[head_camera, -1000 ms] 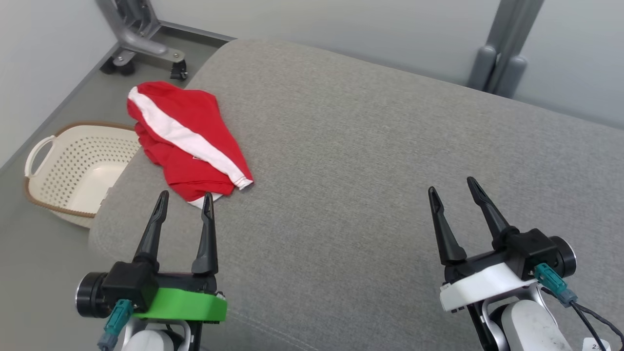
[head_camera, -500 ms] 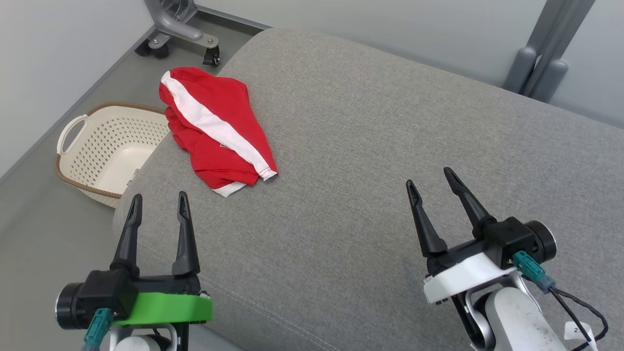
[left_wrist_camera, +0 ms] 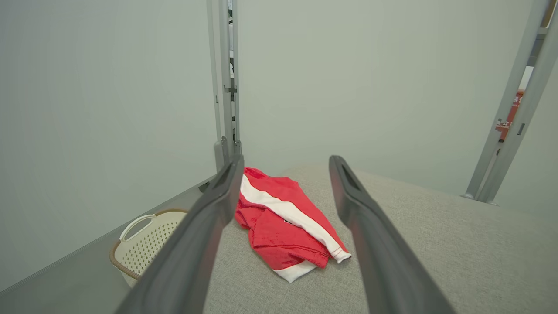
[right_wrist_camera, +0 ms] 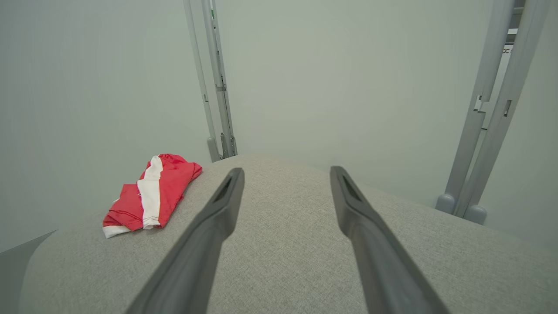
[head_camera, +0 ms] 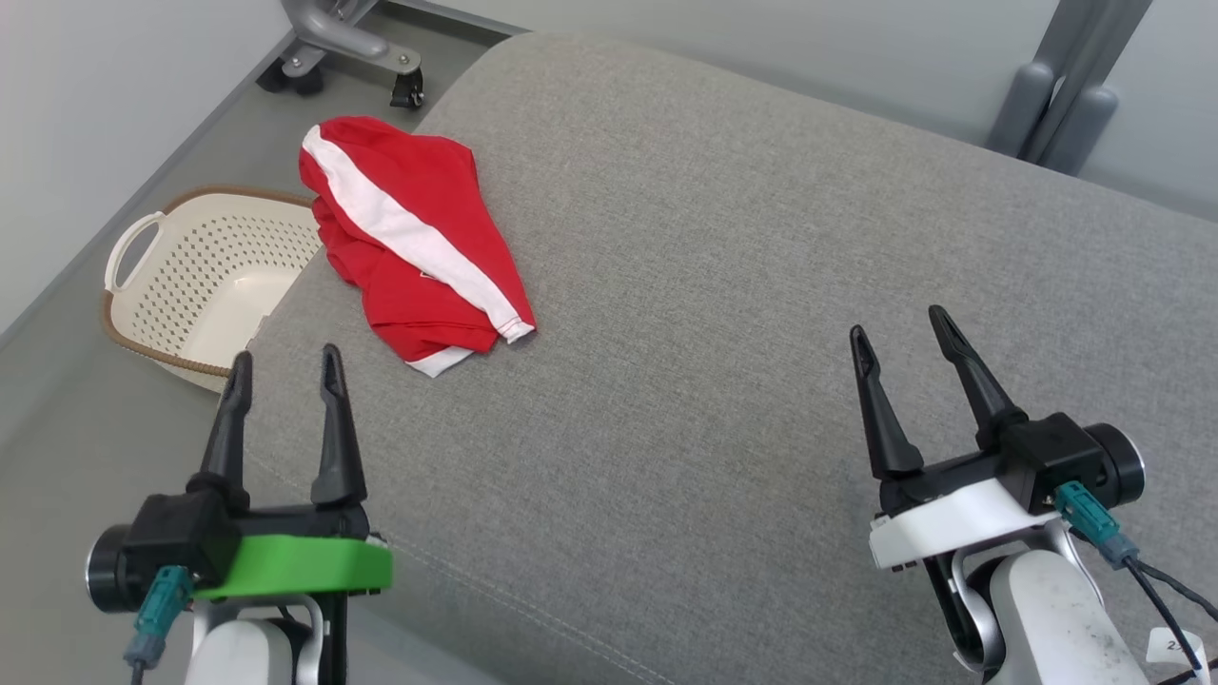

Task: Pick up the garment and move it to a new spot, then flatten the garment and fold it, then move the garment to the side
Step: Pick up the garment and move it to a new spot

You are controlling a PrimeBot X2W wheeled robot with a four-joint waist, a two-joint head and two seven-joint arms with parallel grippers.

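Note:
The garment is red with a white stripe and lies crumpled near the far left edge of a grey cushioned surface. It also shows as the garment between the fingers in the left wrist view and as the garment at the left of the right wrist view. My left gripper hovers open just short of it, over the surface's near left edge, with nothing between its fingers. My right gripper stands open and empty far to the right.
A cream perforated laundry basket sits on the floor left of the cushion, beside the garment. A wheeled grey metal frame stands behind it and grey posts at the far right. Pale walls close the back.
The head view has shifted, so the whole scene sits differently in frame. My left gripper has drawn back from the garment's near edge; both grippers stay open and the garment lies unchanged.

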